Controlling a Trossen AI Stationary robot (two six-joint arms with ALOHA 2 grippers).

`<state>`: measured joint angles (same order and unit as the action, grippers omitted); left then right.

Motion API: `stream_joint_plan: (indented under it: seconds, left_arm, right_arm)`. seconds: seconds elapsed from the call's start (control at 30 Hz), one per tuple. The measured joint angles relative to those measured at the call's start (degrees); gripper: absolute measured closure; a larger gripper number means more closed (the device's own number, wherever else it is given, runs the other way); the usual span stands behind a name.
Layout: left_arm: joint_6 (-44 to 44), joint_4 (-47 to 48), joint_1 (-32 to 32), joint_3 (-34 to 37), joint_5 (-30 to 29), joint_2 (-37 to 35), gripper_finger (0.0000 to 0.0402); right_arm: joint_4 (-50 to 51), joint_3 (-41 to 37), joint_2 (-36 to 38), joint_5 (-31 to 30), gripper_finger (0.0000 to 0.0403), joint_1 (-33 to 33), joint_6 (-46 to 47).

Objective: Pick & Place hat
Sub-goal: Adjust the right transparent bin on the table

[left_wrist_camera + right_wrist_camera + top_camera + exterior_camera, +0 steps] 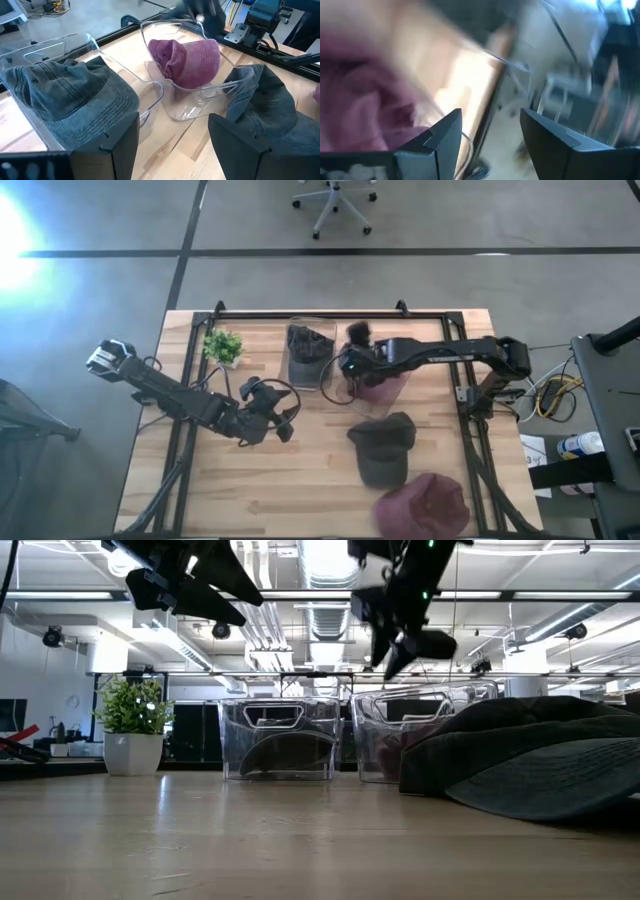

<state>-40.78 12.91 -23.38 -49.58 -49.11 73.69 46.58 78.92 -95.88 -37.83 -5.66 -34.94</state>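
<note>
A maroon hat [187, 62] sits crumpled inside the right clear bin [385, 390] near the back of the counter [300, 480]. It is folded on itself, so neither its brim direction nor its long axis can be told. The right gripper [348, 366] hangs over the left rim of that bin with its fingers [445, 137] parted and nothing between them; the blurred wrist view shows maroon cloth just beside and below them.

Just beside it to the left stands a second clear bin [310, 352], holding a dark grey hat [75, 95] pushed up against its wall. A small potted plant [223, 347] stands at the back left of the counter, apart from the bins.

In front of the right bin a dark grey cap [382, 448] lies flat on the wood, its long axis running front to back, the brim toward the near edge. Another maroon cap [425, 505] lies at the near right edge, just beside it.

The left gripper [268, 420] hovers above the middle-left of the counter, jaws wide and holding nothing, pointed toward the bins. A white office chair [335, 200] stands on the floor beyond the counter.
</note>
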Motion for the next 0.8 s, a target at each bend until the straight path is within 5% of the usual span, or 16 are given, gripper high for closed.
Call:
stream_joint_plan:
  seconds: [0.1,0.2,0.33,0.43,0.6,0.8]
  left_arm:
    - [0.0,0.0,0.0,0.0,0.5,0.0,0.017]
    - [0.0,0.0,0.0,0.0,1.8,0.0,0.017]
    - [0.0,0.1,0.0,0.0,3.4,0.0,0.017]
    - [0.8,0.1,0.0,0.0,4.3,0.0,0.017]
    - [3.2,0.1,0.1,0.0,4.5,0.0,0.017]
    - [5.2,0.0,0.5,0.0,4.6,0.0,0.017]
  right_arm:
    - [6.1,1.7,4.7,-2.7,0.0211,0.5,24.9]
    - [19.0,3.3,9.2,2.3,0.022,0.5,51.5]
    - [34.5,2.7,13.8,8.3,0.0229,0.3,71.5]
    - [43.2,1.4,17.0,12.6,0.0232,-0.3,78.7]
    - [43.2,-5.0,21.1,23.0,0.0232,-2.8,82.2]
    - [42.8,-16.3,22.5,26.1,0.0232,-6.3,81.9]
